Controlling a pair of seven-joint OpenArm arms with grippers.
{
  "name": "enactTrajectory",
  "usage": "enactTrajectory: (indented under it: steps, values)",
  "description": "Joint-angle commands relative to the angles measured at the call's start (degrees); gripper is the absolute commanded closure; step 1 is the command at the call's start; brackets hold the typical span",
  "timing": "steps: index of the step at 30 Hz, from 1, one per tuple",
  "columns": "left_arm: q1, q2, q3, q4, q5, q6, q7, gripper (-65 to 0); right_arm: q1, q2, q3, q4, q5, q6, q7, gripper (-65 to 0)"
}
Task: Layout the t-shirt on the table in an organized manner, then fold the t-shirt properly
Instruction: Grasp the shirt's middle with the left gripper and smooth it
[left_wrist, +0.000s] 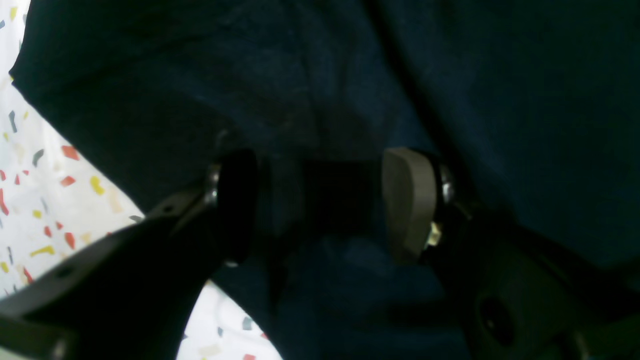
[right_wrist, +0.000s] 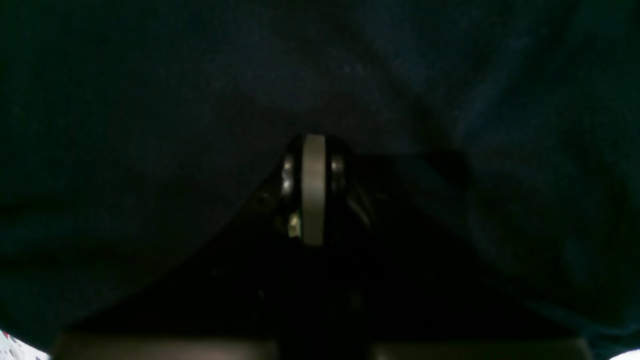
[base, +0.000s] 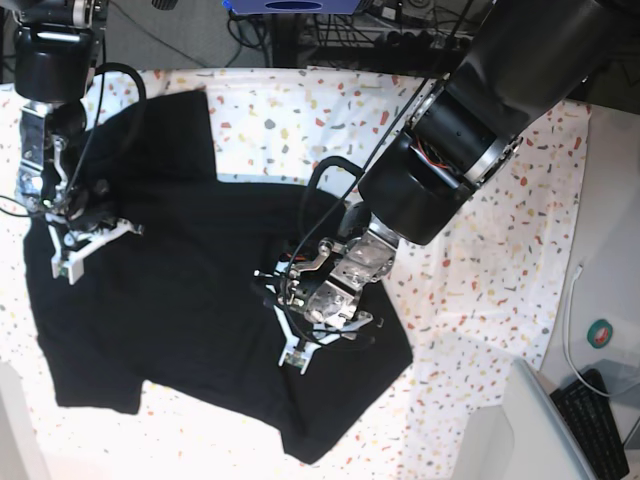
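Observation:
The black t-shirt (base: 180, 290) lies spread, still creased, across the left half of the flecked white table (base: 480, 250). My left gripper (base: 297, 350) rests on its lower right part. In the left wrist view this gripper (left_wrist: 322, 202) is open, its pads (left_wrist: 410, 205) astride dark cloth (left_wrist: 320, 75) without squeezing it. My right gripper (base: 72, 255) sits on the shirt's left side. The right wrist view shows that gripper (right_wrist: 313, 150) shut, its tips pinched into the cloth (right_wrist: 150, 125), which fills nearly the whole frame.
A keyboard (base: 600, 405) and a small round green-and-red object (base: 603, 335) lie off the table's right edge, beside a white cable (base: 572, 320). A grey slab (base: 520, 430) stands at the lower right corner. Cables and equipment (base: 330, 20) crowd the far edge.

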Motion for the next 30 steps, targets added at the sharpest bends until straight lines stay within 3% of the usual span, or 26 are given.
enactTrajectory:
  steps: [1, 7, 14, 23, 28, 30]
  values:
    - [-1.30, 0.30, -0.12, 0.76, 0.48, 0.37, -0.62, -37.8, 0.50, 0.52, 0.20, 0.18, -0.39, 0.12, -0.56, 0.0]
    - [-0.60, -0.49, -0.12, 0.76, 0.56, 0.37, -0.62, -37.2, 0.50, 0.52, 0.29, 0.18, -0.39, 0.12, -0.56, 0.0]
    - [-0.60, -0.66, -0.12, 0.76, 0.56, 0.37, -0.62, -21.2, 0.50, 0.52, 0.29, 0.18, -0.39, 0.12, -0.56, 0.0]
    - [0.28, -1.37, -0.20, 0.76, 0.56, 0.37, -0.62, -19.1, 0.32, 0.52, 0.29, 0.18, -0.39, 0.12, -0.56, 0.0]
    - [0.28, -2.07, -0.29, 0.76, 0.21, 0.37, -0.62, 0.0, 0.32, 0.52, 0.29, 0.09, -0.39, 0.12, -0.56, 0.0]
    - [0.99, -2.16, -0.38, 0.76, 0.21, 0.37, -0.62, 0.0, 0.41, 0.52, 0.29, 0.09, -0.39, 0.12, -0.56, 0.0]
